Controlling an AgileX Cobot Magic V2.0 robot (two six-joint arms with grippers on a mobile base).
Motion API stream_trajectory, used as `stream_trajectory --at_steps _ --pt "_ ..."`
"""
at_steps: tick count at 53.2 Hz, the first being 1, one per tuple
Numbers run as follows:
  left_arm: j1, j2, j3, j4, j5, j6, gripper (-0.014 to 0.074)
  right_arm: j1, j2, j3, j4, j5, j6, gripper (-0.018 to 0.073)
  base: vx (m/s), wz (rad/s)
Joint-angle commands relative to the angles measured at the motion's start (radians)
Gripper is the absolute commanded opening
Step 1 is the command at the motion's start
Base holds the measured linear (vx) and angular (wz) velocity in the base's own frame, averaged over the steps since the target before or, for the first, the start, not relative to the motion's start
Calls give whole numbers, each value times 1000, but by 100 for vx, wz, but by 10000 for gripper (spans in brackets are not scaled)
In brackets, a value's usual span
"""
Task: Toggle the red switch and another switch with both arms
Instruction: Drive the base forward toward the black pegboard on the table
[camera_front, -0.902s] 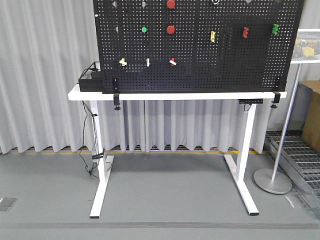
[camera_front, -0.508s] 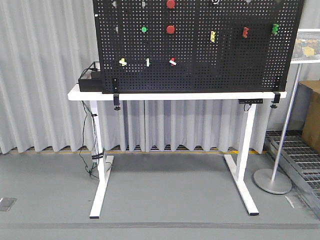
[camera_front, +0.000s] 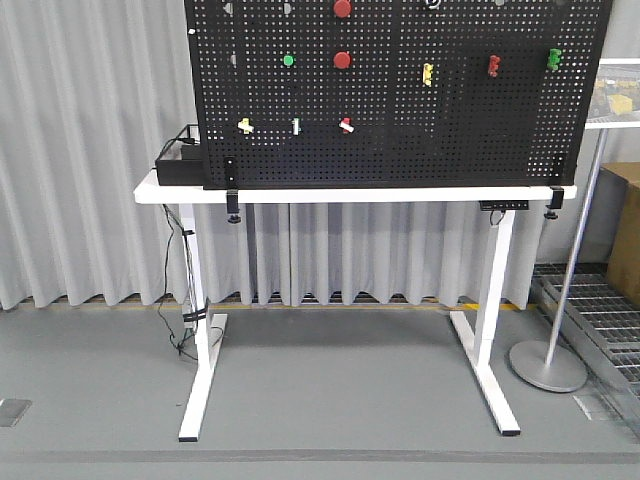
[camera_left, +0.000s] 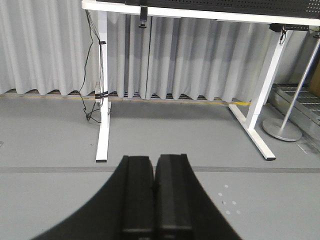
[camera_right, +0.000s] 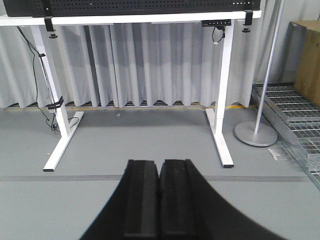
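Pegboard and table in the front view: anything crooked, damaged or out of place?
Nothing stands out. The pegboard stands upright on the table, the red switch and pale-yellow switch sit mounted in one row, and nothing looks broken.

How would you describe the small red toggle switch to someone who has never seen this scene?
Find the black pegboard standing on the white table. In its lowest row, the red switch sits rightmost, beside the white-and-green switch and directly below the round red buttons. Unlike those buttons, it is tiny and has a white lever tip.
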Motion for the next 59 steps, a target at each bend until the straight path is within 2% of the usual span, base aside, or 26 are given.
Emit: stream_trajectory --at_steps 1,59 --pt "2 -9 19 -5 -80 -6 3 -6 -9 5 -10 -83 -5 -6 8 1" --pt "2 -9 19 -5 -80 -6 3 -6 -9 5 -10 -83 -5 -6 18 -1"
